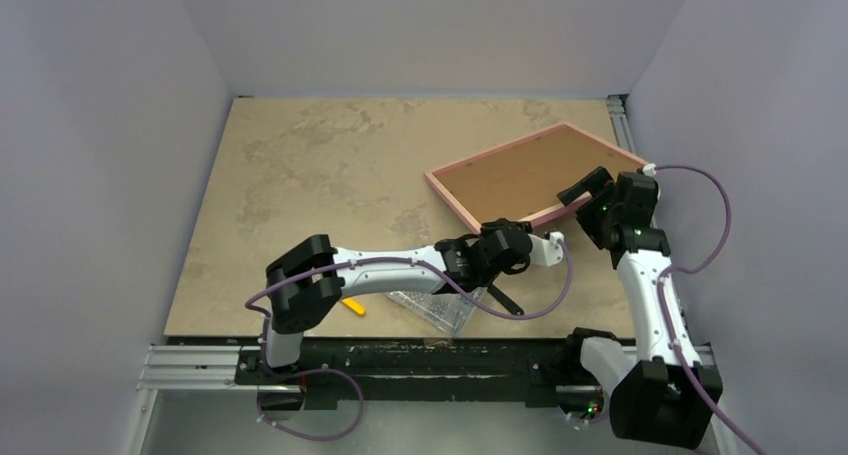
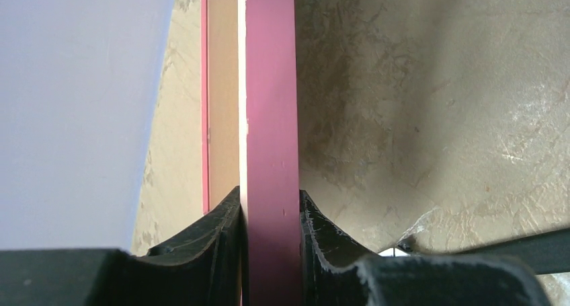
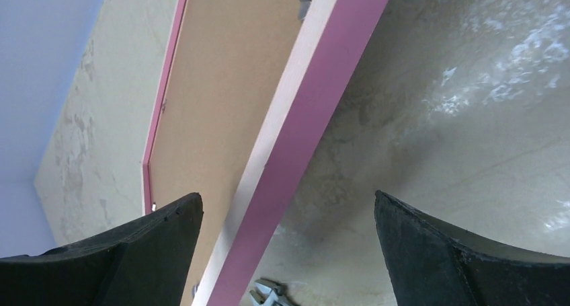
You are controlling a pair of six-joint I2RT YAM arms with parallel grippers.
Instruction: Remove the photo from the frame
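- The left gripper (image 2: 269, 252) was clamped on the near pink rail of the frame (image 1: 530, 175).
- The right gripper (image 3: 288, 197) gaped wide, one finger either side of that rail.
- The frame sat brown back up, at the table's (image 1: 300, 175) far right.

Matt pink frame (image 1: 450, 199) w/ fibreboard back (image 1: 530, 175)

Beige table (image 1: 300, 175), frame (image 1: 520, 175), clear box (image 1: 435, 311)
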